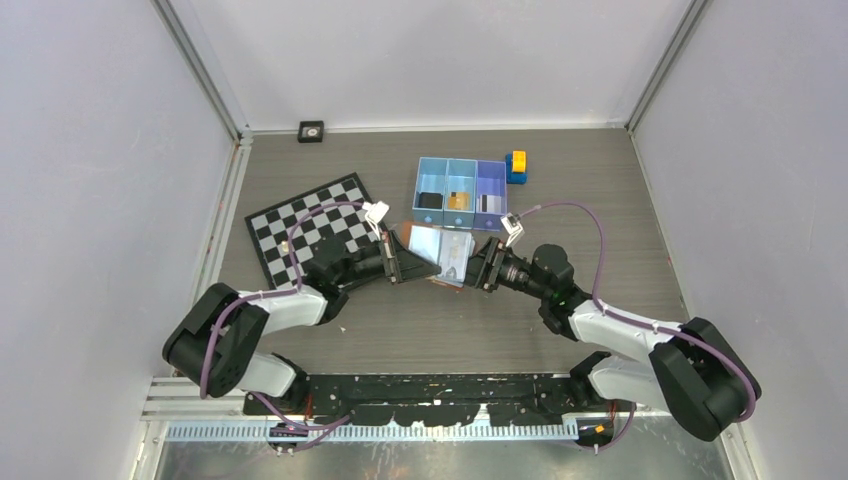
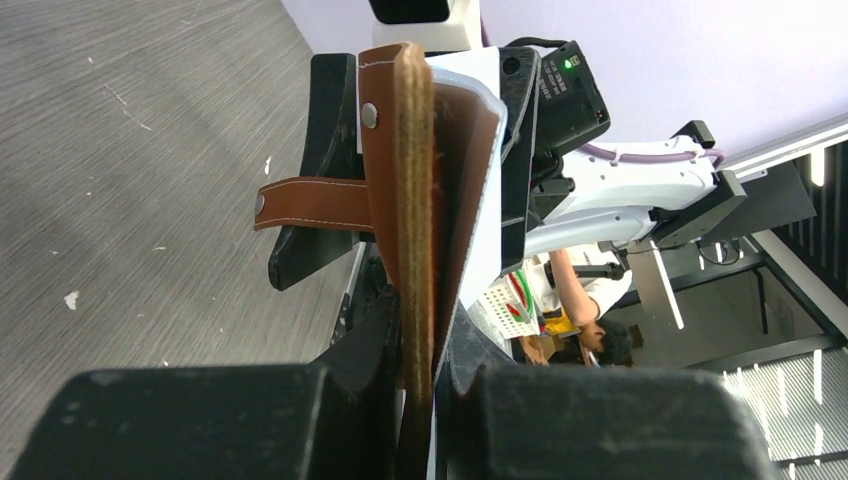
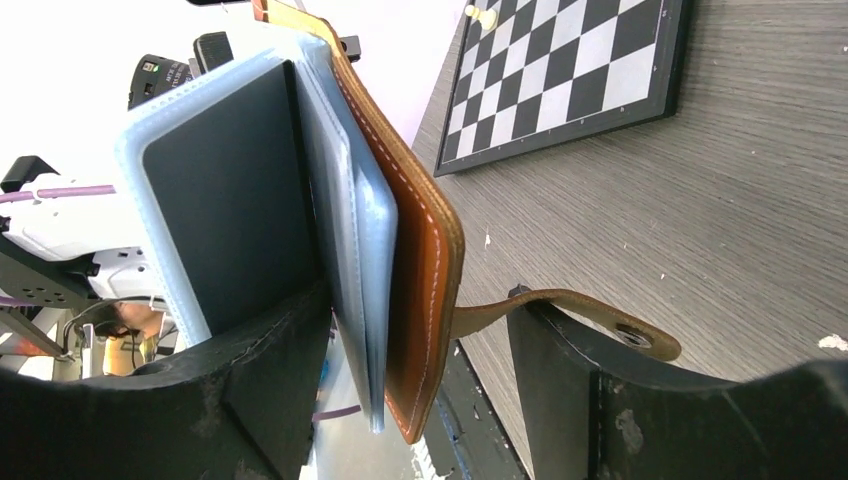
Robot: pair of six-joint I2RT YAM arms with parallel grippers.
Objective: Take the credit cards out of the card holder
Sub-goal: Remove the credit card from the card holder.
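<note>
L gripper (image 2: 420, 372) clamped on card holder (image 1: 438, 250), held aloft btwn arms. R gripper (image 3: 415, 380) jaws wide, straddling holder's free edge. I aim to pinch the holder itself, so L can let go and regrip.

Wore black joints and white shells on left arm (image 1: 290, 305) and right arm (image 1: 620, 326), beyond the black base rail (image 1: 430, 390); trailed purple cables (image 1: 572, 204); ended in scuffed matte-black fingers (image 3: 250, 400).
</note>
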